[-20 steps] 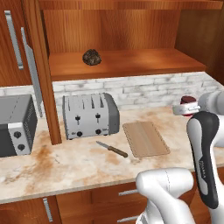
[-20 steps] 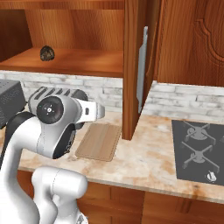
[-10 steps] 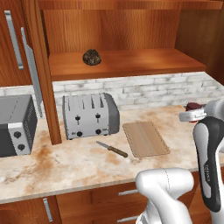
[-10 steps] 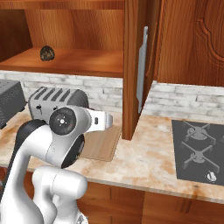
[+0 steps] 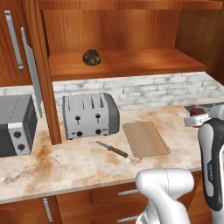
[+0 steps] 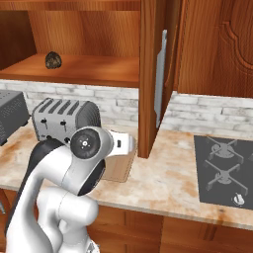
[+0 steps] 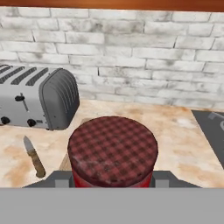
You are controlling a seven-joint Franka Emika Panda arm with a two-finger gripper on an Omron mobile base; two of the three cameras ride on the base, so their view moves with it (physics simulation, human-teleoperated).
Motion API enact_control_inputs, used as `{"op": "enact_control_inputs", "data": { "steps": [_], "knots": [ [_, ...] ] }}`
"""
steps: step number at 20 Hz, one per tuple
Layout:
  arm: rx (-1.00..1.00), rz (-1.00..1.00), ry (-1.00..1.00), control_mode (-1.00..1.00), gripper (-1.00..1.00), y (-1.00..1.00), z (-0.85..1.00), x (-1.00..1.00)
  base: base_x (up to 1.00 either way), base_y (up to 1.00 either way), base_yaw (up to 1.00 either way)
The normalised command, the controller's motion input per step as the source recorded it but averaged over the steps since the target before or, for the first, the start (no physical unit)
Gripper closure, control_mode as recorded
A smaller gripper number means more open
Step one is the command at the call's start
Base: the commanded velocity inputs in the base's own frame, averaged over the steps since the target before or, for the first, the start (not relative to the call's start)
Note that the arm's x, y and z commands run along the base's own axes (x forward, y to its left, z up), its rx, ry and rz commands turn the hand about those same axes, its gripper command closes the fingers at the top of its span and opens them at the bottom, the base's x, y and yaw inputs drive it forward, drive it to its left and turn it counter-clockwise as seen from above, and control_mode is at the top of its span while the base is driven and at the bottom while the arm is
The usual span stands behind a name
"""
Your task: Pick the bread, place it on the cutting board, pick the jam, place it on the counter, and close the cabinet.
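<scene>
My gripper [image 5: 197, 119] is shut on the jam [image 5: 198, 112], a small red jar with a plaid lid, and holds it above the right end of the counter [image 5: 65, 162]. The hand view looks down on the jam [image 7: 113, 151], which sits between the two fingers [image 7: 60, 179]. The bread [image 5: 92, 57], a dark lumpy loaf, rests on the shelf of the open cabinet [image 5: 131, 65]. It also shows in the right base view as the bread [image 6: 53, 60]. The cutting board [image 5: 145, 138] lies bare on the counter, left of the gripper.
A silver toaster [image 5: 90, 114] and a toaster oven [image 5: 15, 125] stand at the back left. A knife [image 5: 113, 149] lies between toaster and board. The open cabinet door [image 6: 154, 79] juts out over the counter. A stovetop [image 6: 223, 168] is set in the counter to the right.
The arm has swung right and down with the jam still in the gripper. The bread, board and door have not moved.
</scene>
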Motion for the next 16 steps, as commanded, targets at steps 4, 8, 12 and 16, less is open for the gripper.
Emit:
{"op": "enact_control_inputs", "data": {
  "steps": [4, 8, 12, 16],
  "knots": [
    [-0.01, 0.00, 0.00, -1.00, 1.00, -0.15, -0.30, 0.00, 0.00, 0.00, 0.00],
    [-0.02, 0.00, 0.00, -1.00, 1.00, -0.12, -0.33, 0.00, 0.00, 0.00, 0.00],
    [-0.03, 0.00, 0.00, -1.00, 1.00, -0.13, -0.35, 0.00, 0.00, 0.00, 0.00],
    [-0.03, 0.00, 0.00, -1.00, 1.00, -0.12, -0.34, 0.00, 0.00, 0.00, 0.00]
  ]
}}
